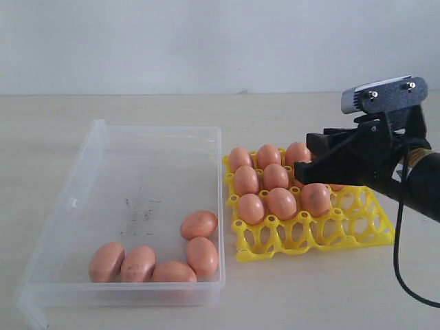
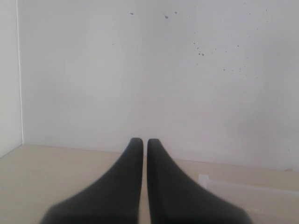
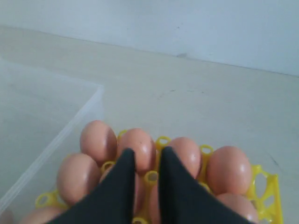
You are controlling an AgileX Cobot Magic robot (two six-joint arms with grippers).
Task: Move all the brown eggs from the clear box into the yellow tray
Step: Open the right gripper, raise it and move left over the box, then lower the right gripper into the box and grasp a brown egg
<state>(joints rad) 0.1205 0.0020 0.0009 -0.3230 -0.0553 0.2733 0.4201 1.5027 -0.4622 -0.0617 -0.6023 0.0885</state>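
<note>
Here, the right gripper (image 1: 307,159) hovers well above the yellow tray (image 1: 347,232), its fingers (image 3: 125,163) parted only narrowly and pinching nothing. Most brown eggs (image 1: 281,203) sit in the tray's cups. The clear box (image 1: 161,128) lies just left of the tray, and five eggs (image 1: 199,225) rest along its near wall, clustering toward the tray. The left gripper (image 2: 145,142) is pressed together, empty.
</note>
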